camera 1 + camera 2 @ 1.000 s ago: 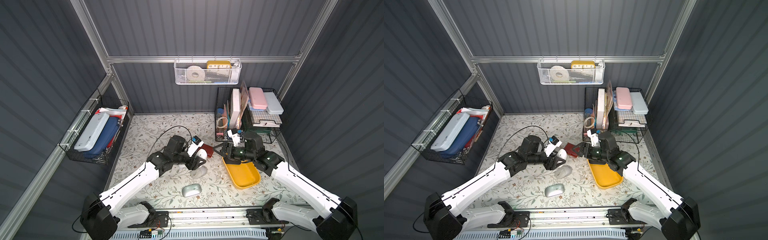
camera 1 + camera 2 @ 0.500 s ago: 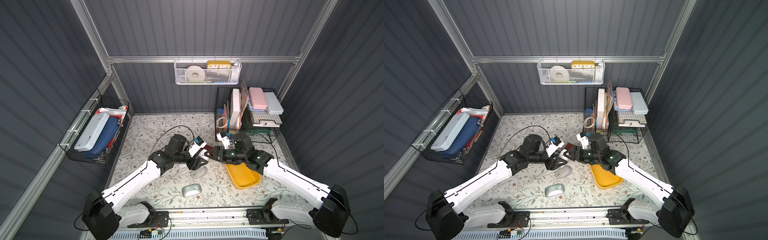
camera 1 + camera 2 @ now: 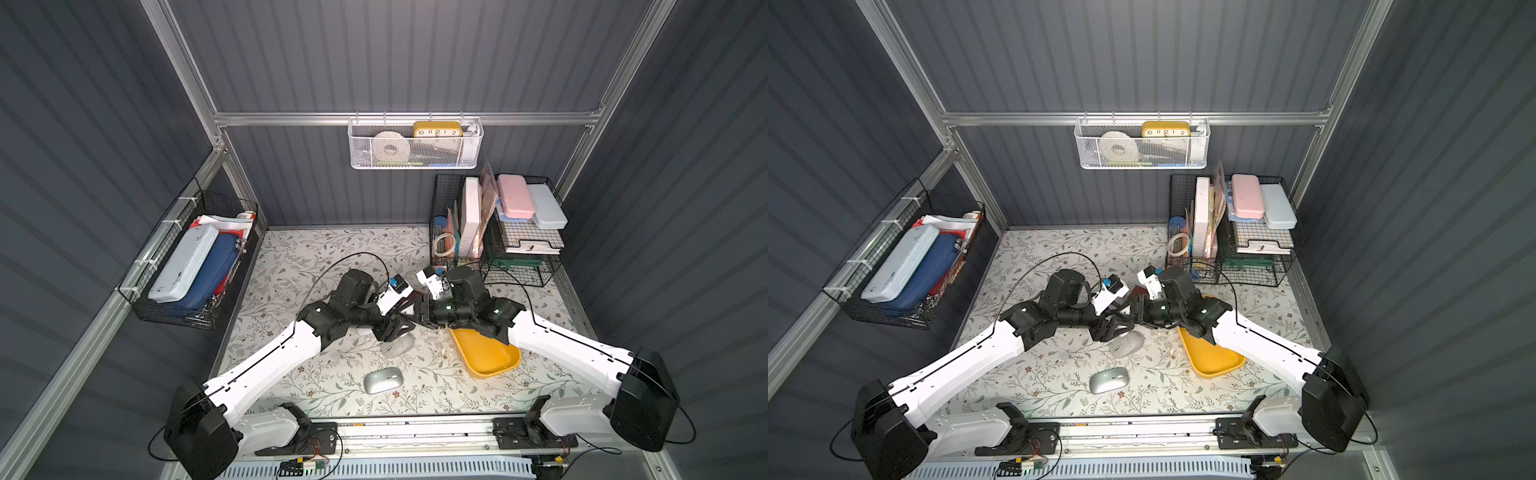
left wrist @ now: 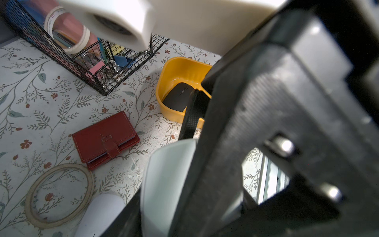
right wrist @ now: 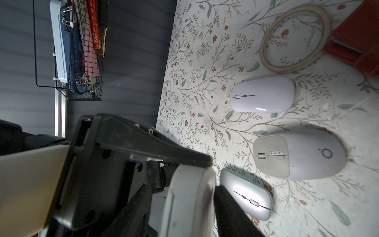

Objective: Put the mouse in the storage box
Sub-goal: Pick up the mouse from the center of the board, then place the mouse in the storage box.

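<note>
Floral paper covers the bench (image 3: 291,249), walled in by dark ribbed panels, and the two arms meet above its middle. Left hand (image 3: 400,326) is clamped on a white mouse (image 4: 164,184), held clear of the bench. Right hand (image 3: 417,313) faces it with a finger on either side of the same mouse. One of its textured fingers (image 4: 191,115) touches the mouse's edge, but whether that hand has a grip I cannot tell. Just below them lies a pale grey mouse (image 5: 303,156), with a lilac mouse (image 5: 264,95) beside it and a silver mouse (image 3: 382,380) nearer the front rail. Just beside the right hand sits the yellow storage box (image 3: 486,357), with a black mouse (image 4: 178,96) lying in it. The right arm's wrist hangs over the box's far end and hides that mouse in both top views. A red wallet (image 4: 106,139) and a tape ring (image 4: 59,190) lie on the far side of the hands, near a black wire basket (image 4: 98,82) of tape and clips. A white mesh basket (image 3: 415,145) hangs on the back wall
</note>
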Motion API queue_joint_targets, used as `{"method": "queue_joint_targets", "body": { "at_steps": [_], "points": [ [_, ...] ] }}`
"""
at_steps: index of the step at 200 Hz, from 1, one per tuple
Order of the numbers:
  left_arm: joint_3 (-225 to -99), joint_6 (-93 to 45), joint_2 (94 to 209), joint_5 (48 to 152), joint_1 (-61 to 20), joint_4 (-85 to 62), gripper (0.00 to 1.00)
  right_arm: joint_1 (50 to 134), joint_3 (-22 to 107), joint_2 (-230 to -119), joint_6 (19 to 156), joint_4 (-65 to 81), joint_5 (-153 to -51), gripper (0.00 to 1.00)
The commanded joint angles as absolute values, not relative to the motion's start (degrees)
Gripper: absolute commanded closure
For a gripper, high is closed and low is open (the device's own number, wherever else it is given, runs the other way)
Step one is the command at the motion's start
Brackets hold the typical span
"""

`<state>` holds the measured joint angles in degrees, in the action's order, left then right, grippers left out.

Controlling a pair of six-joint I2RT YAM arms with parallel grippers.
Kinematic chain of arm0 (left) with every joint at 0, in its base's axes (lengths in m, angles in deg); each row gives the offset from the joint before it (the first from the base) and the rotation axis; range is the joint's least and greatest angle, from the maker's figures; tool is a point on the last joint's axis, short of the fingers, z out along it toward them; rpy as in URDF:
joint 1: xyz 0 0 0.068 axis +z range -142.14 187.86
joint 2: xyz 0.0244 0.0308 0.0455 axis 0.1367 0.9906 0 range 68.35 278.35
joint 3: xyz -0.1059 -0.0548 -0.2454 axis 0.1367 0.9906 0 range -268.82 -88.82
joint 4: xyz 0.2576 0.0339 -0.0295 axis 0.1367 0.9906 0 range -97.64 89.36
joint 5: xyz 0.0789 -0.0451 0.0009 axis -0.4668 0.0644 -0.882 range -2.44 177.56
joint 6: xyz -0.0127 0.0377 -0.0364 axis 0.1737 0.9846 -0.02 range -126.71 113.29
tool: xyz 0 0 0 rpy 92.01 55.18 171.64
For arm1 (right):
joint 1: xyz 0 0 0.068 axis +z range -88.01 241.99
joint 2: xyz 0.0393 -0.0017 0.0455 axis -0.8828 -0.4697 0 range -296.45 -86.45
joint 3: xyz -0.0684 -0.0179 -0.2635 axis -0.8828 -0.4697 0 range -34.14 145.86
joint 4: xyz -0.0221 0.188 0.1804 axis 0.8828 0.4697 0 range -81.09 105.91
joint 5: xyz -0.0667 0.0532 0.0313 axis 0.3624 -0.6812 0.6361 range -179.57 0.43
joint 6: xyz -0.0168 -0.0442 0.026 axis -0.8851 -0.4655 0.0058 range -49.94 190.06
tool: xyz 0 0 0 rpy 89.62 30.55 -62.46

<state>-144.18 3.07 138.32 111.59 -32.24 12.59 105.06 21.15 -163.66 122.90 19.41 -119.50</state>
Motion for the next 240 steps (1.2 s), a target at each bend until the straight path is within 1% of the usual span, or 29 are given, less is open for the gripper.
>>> {"method": "queue_joint_targets", "body": {
  "at_steps": [1,32,43,48,56,61,66,77,84,98,103,106,133,172,193,215,219,240],
  "points": [
    [-145.2,3.8,138.4,112.5,-32.4,10.7,0.8,106.3,22.6,-164.7,123.4,18.1,-120.4,0.52],
    [-145.0,3.8,138.0,112.1,-32.4,10.8,0.79,106.3,22.5,-165.0,123.9,17.5,-120.5,0.62],
    [-144.8,3.8,138.1,112.1,-32.4,10.8,0.77,106.3,22.5,-164.9,123.8,17.5,-120.0,0.65],
    [-144.7,3.8,138.1,112.1,-32.4,10.7,0.74,106.3,22.5,-164.7,123.8,17.5,-119.7,0.66],
    [-144.6,3.6,137.9,112.0,-32.4,10.6,0.67,106.3,22.5,-164.6,123.8,17.5,-119.3,0.68],
    [-144.5,3.5,138.0,112.0,-32.3,10.6,0.61,106.3,22.6,-164.5,123.7,17.4,-119.1,0.69],
    [-144.4,3.5,137.9,111.8,-32.4,10.6,0.54,106.3,22.6,-164.5,123.7,17.4,-118.9,0.7],
    [-144.1,3.5,137.6,111.2,-32.4,10.7,0.37,106.3,22.8,-164.4,123.5,17.4,-118.5,0.71],
    [-143.9,3.3,137.3,110.8,-32.4,10.7,0.28,106.3,22.8,-164.4,123.3,17.5,-118.1,0.71],
    [-143.2,3.0,136.5,109.5,-32.4,10.6,0.13,106.3,22.9,-164.4,122.8,18.3,-116.7,0.72],
    [-142.7,2.6,136.0,109.0,-32.3,10.4,0.03,106.2,23.0,-164.4,122.5,18.8,-116.3,0.72],
    [-142.4,2.3,135.8,108.8,-32.4,10.3,0.01,106.2,23.0,-164.4,122.2,18.9,-115.9,0.72],
    [-139.9,-1.1,133.1,106.8,-32.4,10.6,0.01,105.3,22.9,-163.8,120.4,20.7,-113.7,0.72],
    [-135.6,-14.0,129.0,97.0,-32.4,12.1,0.01,100.2,21.0,-161.4,117.0,23.6,-111.9,0.73],
    [-132.3,-20.7,126.1,92.1,-32.4,13.8,0.01,95.0,19.3,-158.9,114.2,27.1,-110.8,0.73],
    [-128.7,-26.8,121.7,85.4,-32.4,15.4,0.01,87.7,15.9,-156.4,110.9,30.0,-110.8,0.74],
    [-128.1,-27.8,120.8,84.1,-32.3,15.9,0.01,86.4,15.1,-154.3,110.3,30.4,-110.8,0.74],
    [-125.0,-32.9,116.8,77.7,-32.3,18.5,0.01,79.5,11.5,-150.7,107.6,32.4,-110.5,0.74]
  ]
}}
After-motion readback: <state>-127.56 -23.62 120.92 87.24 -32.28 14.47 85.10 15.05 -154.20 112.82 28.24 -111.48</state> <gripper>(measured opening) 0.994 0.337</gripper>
